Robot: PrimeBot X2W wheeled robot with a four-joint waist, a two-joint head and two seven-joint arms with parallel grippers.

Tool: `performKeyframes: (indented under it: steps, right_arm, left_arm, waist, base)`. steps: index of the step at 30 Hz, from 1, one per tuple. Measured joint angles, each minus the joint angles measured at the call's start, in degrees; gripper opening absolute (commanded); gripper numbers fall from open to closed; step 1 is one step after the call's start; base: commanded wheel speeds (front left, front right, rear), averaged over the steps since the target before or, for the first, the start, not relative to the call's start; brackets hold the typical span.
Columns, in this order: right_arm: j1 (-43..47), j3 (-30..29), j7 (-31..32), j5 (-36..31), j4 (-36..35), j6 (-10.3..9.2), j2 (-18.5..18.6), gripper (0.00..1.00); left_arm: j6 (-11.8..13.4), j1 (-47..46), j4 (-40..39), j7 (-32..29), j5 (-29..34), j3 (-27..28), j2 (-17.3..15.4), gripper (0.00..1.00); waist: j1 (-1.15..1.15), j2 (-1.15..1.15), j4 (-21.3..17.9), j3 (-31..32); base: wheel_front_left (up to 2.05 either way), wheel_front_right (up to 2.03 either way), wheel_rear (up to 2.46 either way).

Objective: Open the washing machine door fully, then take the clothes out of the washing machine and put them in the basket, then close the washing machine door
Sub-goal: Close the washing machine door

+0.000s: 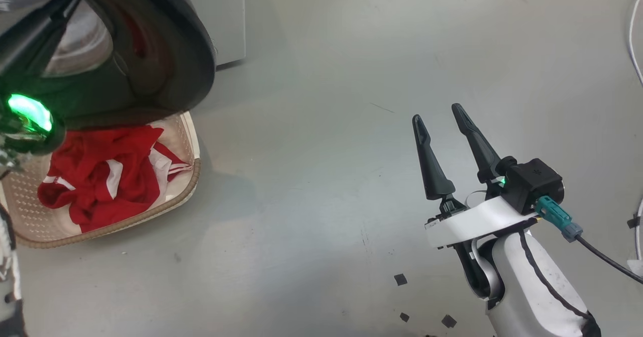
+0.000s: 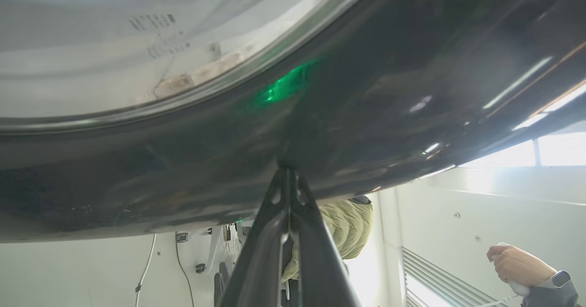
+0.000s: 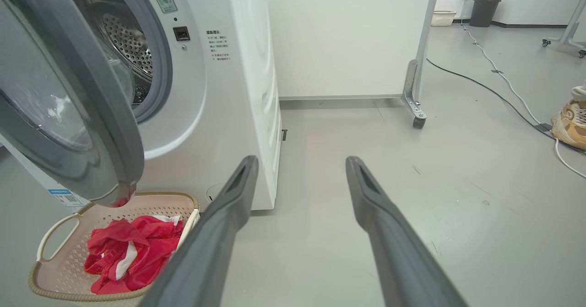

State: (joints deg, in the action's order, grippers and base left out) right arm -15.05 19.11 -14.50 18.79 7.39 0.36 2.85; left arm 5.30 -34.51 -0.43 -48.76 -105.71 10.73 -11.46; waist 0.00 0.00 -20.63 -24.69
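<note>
The clothes lie in the basket and the drum looks empty, so the step in hand seems to be closing the door. The left pincer has its fingers pressed together, holding nothing, with the tips touching the door's glossy black rim. The right pincer hangs over the floor well to the right, fingers apart and empty.

To do this well, the robot should push with the tips square to the rim. The gloss looks slippery, and closed tips could slide off along the curve. The push belongs on the rim, not on the glass. It should follow the door's arc and press until the latch catches. The basket sits just below the door's lower edge, near the front of the washer. Whether that edge clears the basket all the way cannot be told, so a slow swing is wise.

The door is large and round, a wide black rim around a bulging clear bowl, with a red glint in it. It stands partly open, over the basket's far part.
</note>
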Motion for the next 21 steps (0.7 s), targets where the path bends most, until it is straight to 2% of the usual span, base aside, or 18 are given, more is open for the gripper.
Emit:
performKeyframes:
  steps: [13,21]
  right_arm:
    - [-2.1,1.6,0.0,2.9,-0.9,-1.2,0.0,1.0]
    - [-2.1,0.3,0.0,2.9,-1.0,-3.01,0.0,1.0]
  left_arm:
    - [0.8,-9.9,6.6,3.0,1.0,-0.4,-0.9,0.0]
    - [0.8,-10.5,9.4,2.7,1.5,-1.7,-1.2,0.0]
  waist:
    - [0.0,0.0,-3.0,-2.7]
    - [0.0,0.0,-2.2,-2.7]
  base:
    - [0.0,0.0,0.0]
    - [0.0,0.0,0.0]
